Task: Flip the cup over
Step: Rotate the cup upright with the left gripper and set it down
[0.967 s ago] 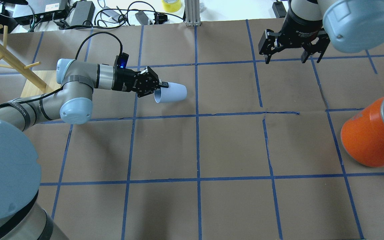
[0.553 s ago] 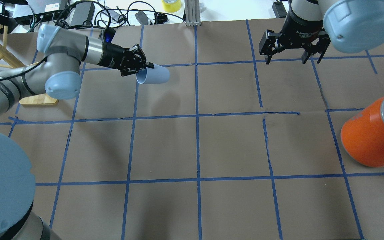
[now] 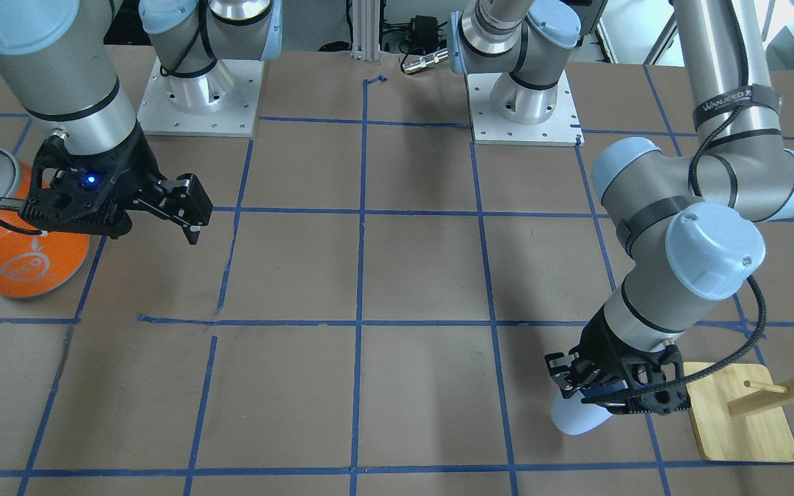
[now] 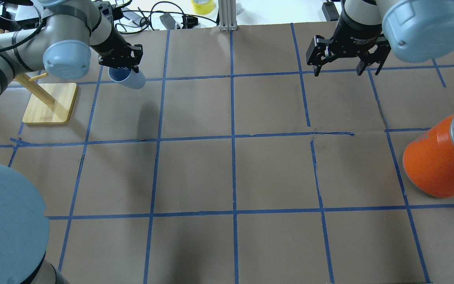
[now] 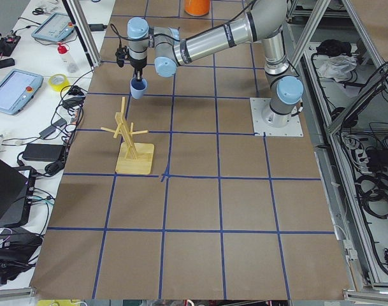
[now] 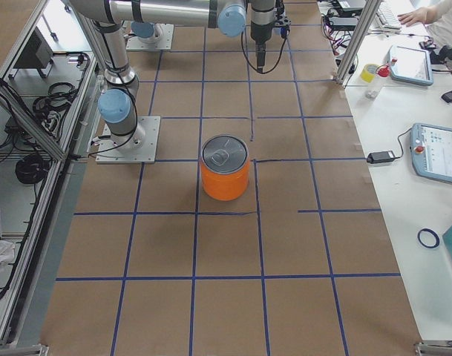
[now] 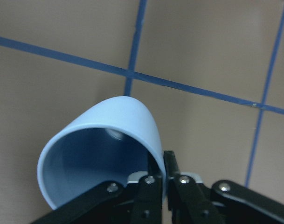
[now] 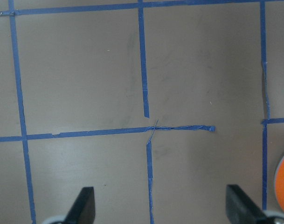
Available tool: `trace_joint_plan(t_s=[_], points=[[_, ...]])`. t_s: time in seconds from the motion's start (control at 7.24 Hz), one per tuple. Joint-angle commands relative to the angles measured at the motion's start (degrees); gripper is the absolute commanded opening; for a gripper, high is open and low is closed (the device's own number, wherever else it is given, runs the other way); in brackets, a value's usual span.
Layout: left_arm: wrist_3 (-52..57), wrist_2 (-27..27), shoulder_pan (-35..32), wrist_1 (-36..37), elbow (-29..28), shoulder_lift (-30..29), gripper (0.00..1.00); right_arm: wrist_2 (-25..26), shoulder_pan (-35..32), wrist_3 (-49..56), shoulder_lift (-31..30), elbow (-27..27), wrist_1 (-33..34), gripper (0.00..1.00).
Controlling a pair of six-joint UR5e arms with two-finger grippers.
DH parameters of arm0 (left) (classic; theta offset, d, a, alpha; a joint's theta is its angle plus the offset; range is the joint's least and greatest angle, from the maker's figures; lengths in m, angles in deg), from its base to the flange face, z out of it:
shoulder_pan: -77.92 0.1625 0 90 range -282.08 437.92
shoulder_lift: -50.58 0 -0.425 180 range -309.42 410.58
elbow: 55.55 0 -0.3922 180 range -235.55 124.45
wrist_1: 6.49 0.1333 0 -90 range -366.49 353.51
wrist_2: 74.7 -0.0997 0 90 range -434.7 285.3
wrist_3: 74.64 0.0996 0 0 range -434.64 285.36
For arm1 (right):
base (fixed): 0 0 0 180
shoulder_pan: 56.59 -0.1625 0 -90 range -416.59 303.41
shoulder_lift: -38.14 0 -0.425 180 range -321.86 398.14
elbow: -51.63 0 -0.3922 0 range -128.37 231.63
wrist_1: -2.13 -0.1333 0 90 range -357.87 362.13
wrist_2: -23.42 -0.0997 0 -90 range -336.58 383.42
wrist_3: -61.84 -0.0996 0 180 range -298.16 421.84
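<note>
Swung toward the table's far-left corner, the cup (image 4: 129, 80) hangs under the left pincer (image 4: 126, 70), rim pinched.

One cup (image 4: 130, 81), one can (image 4: 432, 165), one rack (image 4: 49, 103), one left gripper (image 4: 122, 68), one right gripper (image 4: 338, 71).

From overhead, the left gripper (image 4: 123, 68) covers part of the rim of the cup (image 4: 131, 80). In the front-facing view it hides all but the cup's pale lower end. At the left wrist, the picture's bottom edge cuts the fingers (image 7: 173, 173) off, and we cannot tell whether the cup touches the table. The orange can (image 4: 434, 167) runs off the right edge overhead. The right wrist view shows only a sliver of it, and its lower edge leaves just the tips of the right gripper (image 8: 161, 211). The wooden rack (image 3: 738, 417) is cut by the front-facing view's right edge.
</note>
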Motion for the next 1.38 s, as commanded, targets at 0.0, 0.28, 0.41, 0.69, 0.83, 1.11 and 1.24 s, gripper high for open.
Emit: trace_joint_plan(t_s=[0.0, 0.28, 0.41, 0.69, 0.83, 1.11, 1.24], points=[[6.3, -6.8, -0.3, -1.8, 1.0, -0.3, 0.00, 0.1, 0.0, 0.0, -0.1, 0.0, 0.0, 1.00], [7.5, -7.3, -0.2, -1.8, 1.8, -0.8, 0.00, 0.1, 0.0, -0.1, 0.0, 0.0, -0.4, 1.00], [8.6, -7.5, -0.2, -1.6, 2.9, -0.8, 0.23, 0.1, 0.0, -0.1, 0.0, 0.0, -0.5, 1.00], [8.4, -7.5, -0.2, -1.7, 3.1, -0.5, 1.00, 0.1, 0.0, -0.1, 0.0, 0.0, -0.4, 1.00], [7.6, -7.4, -0.2, -1.7, 3.0, 0.0, 1.00, 0.1, 0.0, -0.1, 0.0, 0.0, -0.3, 1.00], [6.2, -7.0, -0.6, -5.0, 1.3, 4.5, 1.00, 0.1, 0.0, 0.1, 0.0, 0.0, -0.4, 1.00], [6.0, -6.8, -0.9, -10.0, -0.3, 8.0, 1.00, 0.1, 0.0, 0.1, -0.1, 0.0, -0.3, 1.00]])
